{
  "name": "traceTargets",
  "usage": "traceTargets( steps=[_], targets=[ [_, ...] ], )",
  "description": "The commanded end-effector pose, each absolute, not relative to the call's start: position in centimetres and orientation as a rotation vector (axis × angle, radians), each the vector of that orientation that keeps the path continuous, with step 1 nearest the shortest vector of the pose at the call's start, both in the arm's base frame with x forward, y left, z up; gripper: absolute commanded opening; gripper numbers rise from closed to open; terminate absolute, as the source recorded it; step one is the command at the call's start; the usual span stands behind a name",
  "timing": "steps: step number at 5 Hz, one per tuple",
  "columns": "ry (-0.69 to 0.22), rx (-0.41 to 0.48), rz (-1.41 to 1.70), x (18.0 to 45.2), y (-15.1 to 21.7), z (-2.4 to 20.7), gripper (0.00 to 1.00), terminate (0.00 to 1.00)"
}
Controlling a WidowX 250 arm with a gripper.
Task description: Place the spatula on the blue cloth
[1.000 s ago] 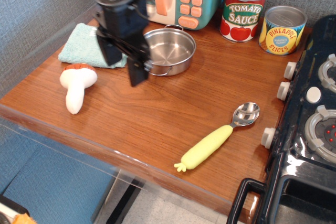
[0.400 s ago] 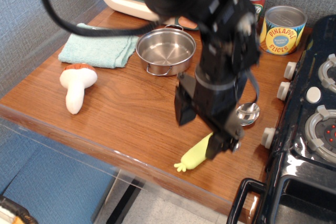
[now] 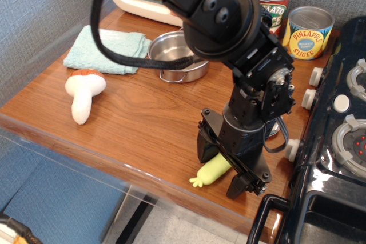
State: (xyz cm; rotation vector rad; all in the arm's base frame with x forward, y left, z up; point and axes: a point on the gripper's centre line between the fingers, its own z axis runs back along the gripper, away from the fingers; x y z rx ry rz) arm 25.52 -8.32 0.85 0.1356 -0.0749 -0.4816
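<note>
The wooden counter (image 3: 143, 124) is seen with the blue cloth (image 3: 103, 50) at its back left — beside the steel pot (image 3: 171, 55). The gripper (image 3: 220, 167) is lowered with fingers spread astride the spatula (image 3: 211, 171) near the front edge — contact cannot be judged.

Black gripper (image 3: 223, 167) over the yellow-green spatula (image 3: 210, 171) handle, on reddish-brown woodgrain table (image 3: 143, 124). Pale teal blue cloth (image 3: 103, 50) sits far left; white mushroom (image 3: 83, 95) wears an orange cap, and there's a shiny silver pot (image 3: 171, 55).
</note>
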Motion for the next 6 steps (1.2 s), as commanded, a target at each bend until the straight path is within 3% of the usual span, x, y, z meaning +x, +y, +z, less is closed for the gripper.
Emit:
traceTargets(
  steps=[1, 2, 4, 5, 6],
  targets=[
    [-0.091, 0.088, -0.47, 24.9, -7.8, 0.5, 0.0, 0.0],
    [-0.141, 0.079, -0.44, 25.4, -6.5, 2.2, 0.0, 0.0],
    [-0.3, 0.102, -0.272, 26.3, -0.3, 10.7, 0.0, 0.0],
    [-0.242, 0.119, -0.136, 27.2, 4.6, 11.2, 0.0, 0.0],
    [-0.113, 0.158, -0.099, 28.5, 9.6, 9.7, 0.0, 0.0]
  ],
)
